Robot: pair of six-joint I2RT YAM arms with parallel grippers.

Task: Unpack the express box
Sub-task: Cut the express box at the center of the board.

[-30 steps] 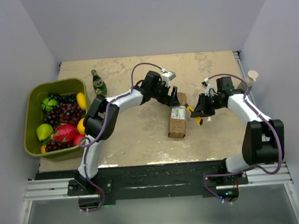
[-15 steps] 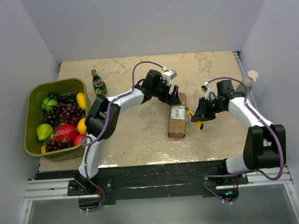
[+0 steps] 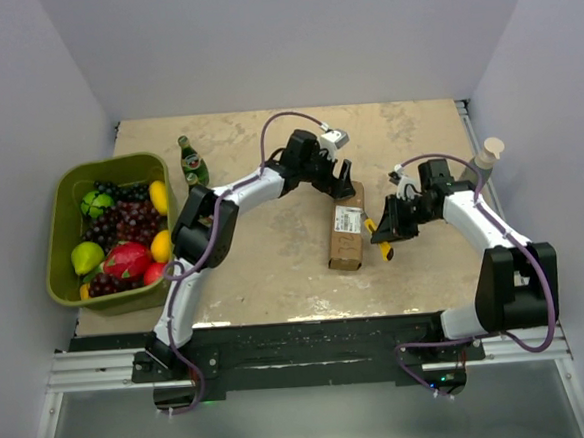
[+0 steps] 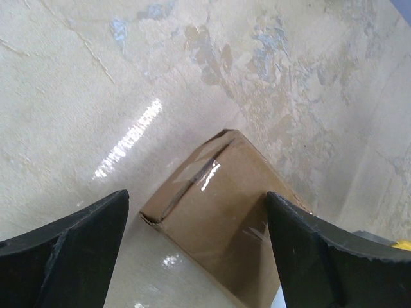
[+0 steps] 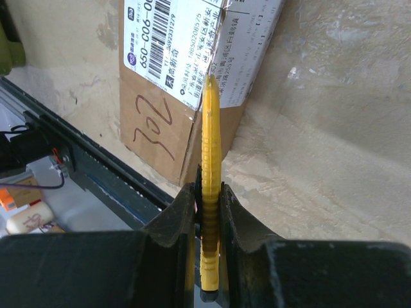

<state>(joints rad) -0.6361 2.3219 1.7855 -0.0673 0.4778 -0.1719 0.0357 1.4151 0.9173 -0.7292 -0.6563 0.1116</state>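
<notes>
1. Centrally on the counter: the express box, a long brown carton lying flat, its length running from upper to lower frame in the top view. It is closed, with clear tape shining along the upper end in the left wrist view.
2. Label: a white printed shipping label with a barcode, on the upward face of the box. The red handwritten figures "702" stand on the bare cardboard beside it.
3. Left claw: spread wide and gripping nothing, above the upper end of the box. In the left wrist view the box's corner shows between the two black fingers, clear of both.
4. Right claw: clamped tight on a slim yellow utility knife, held edge-on, just right of the box in the top view. In the right wrist view the knife's far end lies over the edge of the label; whether it touches the box I cannot tell.
5. Green tub: at the left edge of the counter, filled with mixed fruit, well apart from the box.
6. Green bottle: upright, just beyond the tub's upper right corner.
7. Pale cup: at the counter's right edge, near the right arm.
</notes>
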